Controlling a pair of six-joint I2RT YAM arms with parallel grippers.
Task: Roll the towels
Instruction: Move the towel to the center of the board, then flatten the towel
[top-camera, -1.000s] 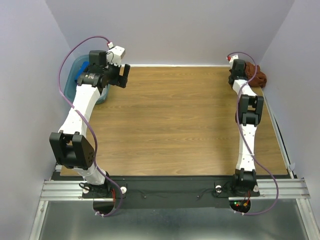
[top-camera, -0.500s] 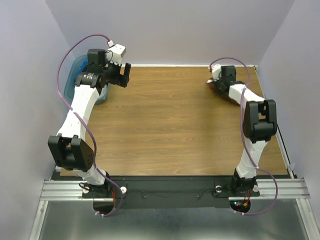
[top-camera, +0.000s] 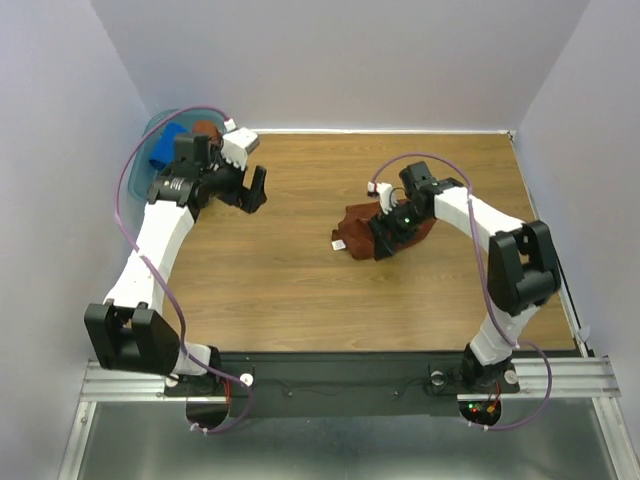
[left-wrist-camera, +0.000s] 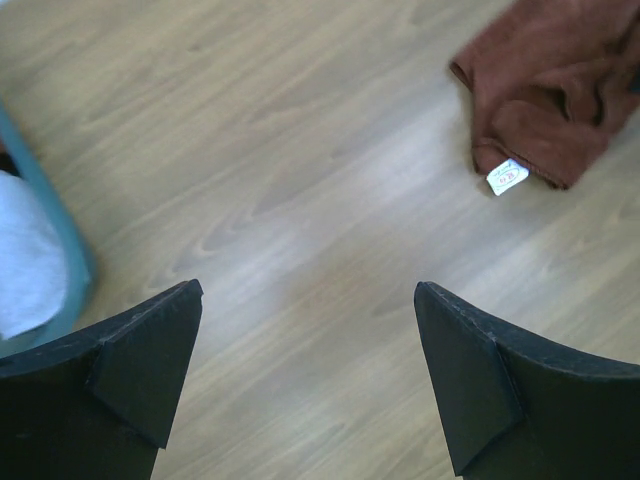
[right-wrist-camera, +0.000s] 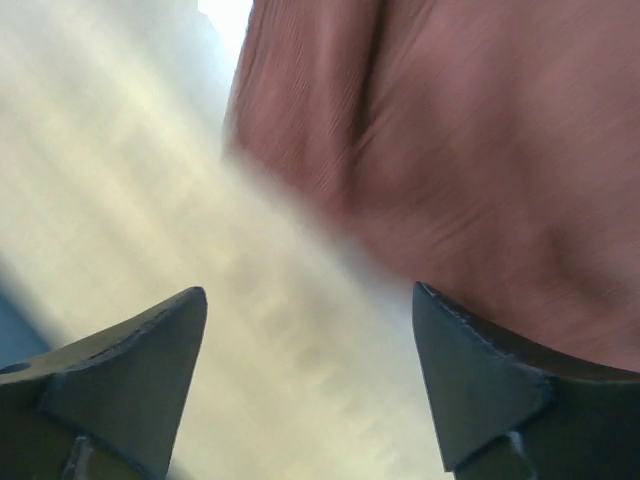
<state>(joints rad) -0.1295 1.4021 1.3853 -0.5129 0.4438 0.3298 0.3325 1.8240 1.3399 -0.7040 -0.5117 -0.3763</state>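
Observation:
The rust-brown towel (top-camera: 356, 222) lies crumpled on the middle of the wooden table, its white label (top-camera: 339, 243) at its left corner. My right gripper (top-camera: 384, 240) is low over it with the jaws open. In the right wrist view the towel (right-wrist-camera: 470, 130) fills the upper right, beside the right finger, and bare table shows between the fingers. My left gripper (top-camera: 256, 198) is open and empty near the back left. The left wrist view shows the towel (left-wrist-camera: 560, 90) at the upper right. A pale cloth (left-wrist-camera: 25, 260) lies in the tub; I cannot tell if it is the grey towel.
A translucent blue tub (top-camera: 150, 135) stands at the back left corner, holding blue and rust-coloured items. Its rim (left-wrist-camera: 70, 262) shows at the left of the left wrist view. Grey walls close in the table on three sides.
My right arm swung from the back right corner to the table's middle, and the brown towel came with it. My left gripper moved a little forward and right, away from the tub.

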